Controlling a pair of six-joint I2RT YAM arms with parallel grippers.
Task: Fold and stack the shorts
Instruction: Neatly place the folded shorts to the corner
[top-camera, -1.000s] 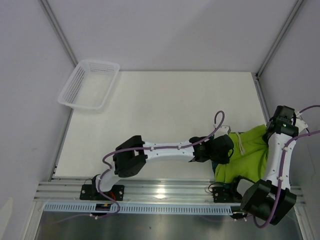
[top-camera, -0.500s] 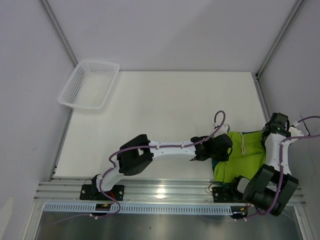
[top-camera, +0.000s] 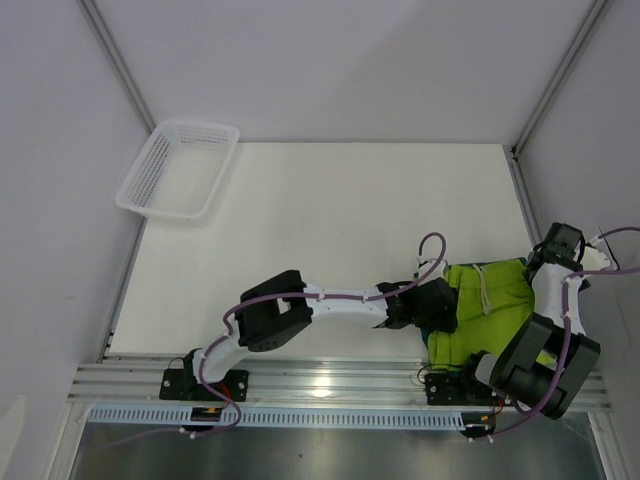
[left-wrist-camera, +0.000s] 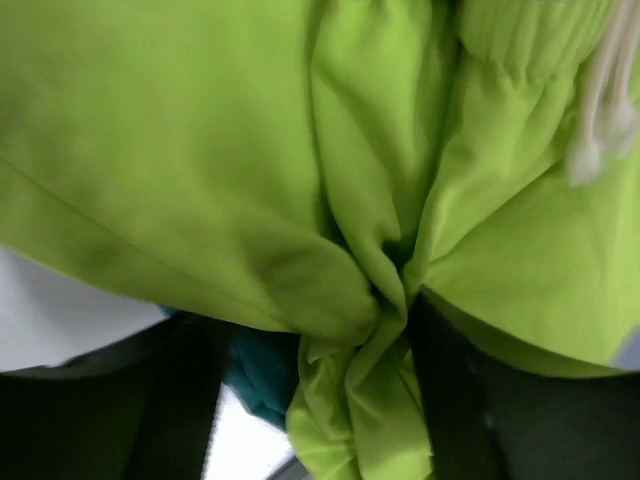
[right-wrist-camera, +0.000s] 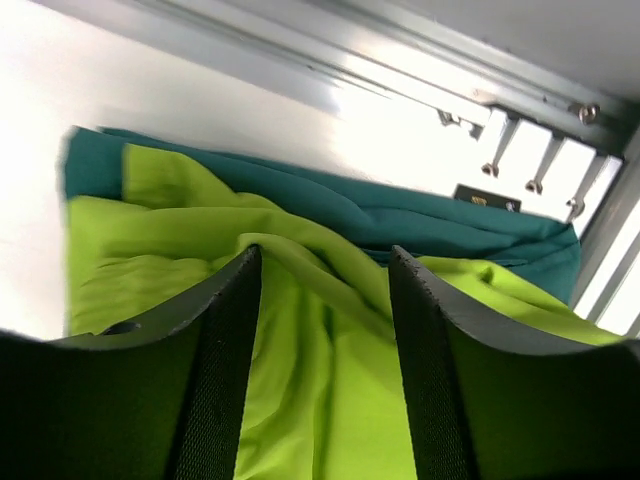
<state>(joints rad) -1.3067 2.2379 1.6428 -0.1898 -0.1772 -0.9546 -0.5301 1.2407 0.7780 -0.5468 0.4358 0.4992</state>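
Over the lime shorts (top-camera: 490, 300), left arm (top-camera: 345, 297) and right arm (top-camera: 552, 300) crouch, jaws parted.

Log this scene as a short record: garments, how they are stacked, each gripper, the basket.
lime shorts: rumpled, at the near right of the table, on top
teal shorts: under the lime pair, only edges showing
left gripper: open, astride a bunch of lime fabric
right gripper: open, lime fabric beneath it
basket: white mesh, at the far left corner
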